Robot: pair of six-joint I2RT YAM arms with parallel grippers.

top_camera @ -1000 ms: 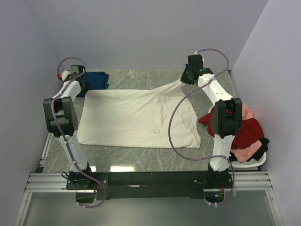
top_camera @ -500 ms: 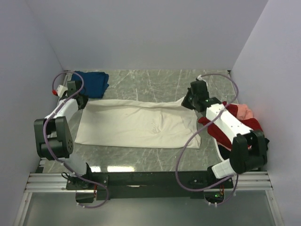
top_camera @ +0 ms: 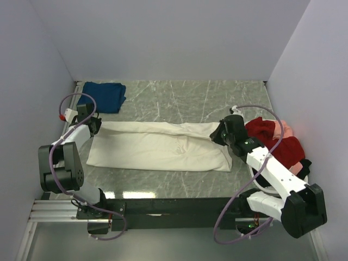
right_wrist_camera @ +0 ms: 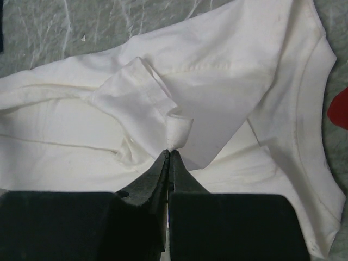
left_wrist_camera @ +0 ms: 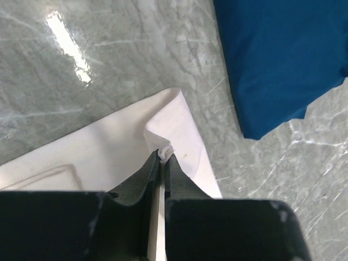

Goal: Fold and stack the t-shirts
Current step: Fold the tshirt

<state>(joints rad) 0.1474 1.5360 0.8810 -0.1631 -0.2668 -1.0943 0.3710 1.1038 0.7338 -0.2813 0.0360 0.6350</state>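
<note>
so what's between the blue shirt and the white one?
Only bare marble table; the left wrist view shows the blue shirt and white shirt apart.

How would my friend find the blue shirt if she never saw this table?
Start at the marble table and go to its far left corner. The blue shirt lies there, folded, apart from the long cream shirt in the middle. It is the only blue cloth there.

Blue t-shirt (left_wrist_camera: 283,60) cropped by frame edge; right arm (top_camera: 274,173) overlaps clothes pile (top_camera: 286,148).
</note>
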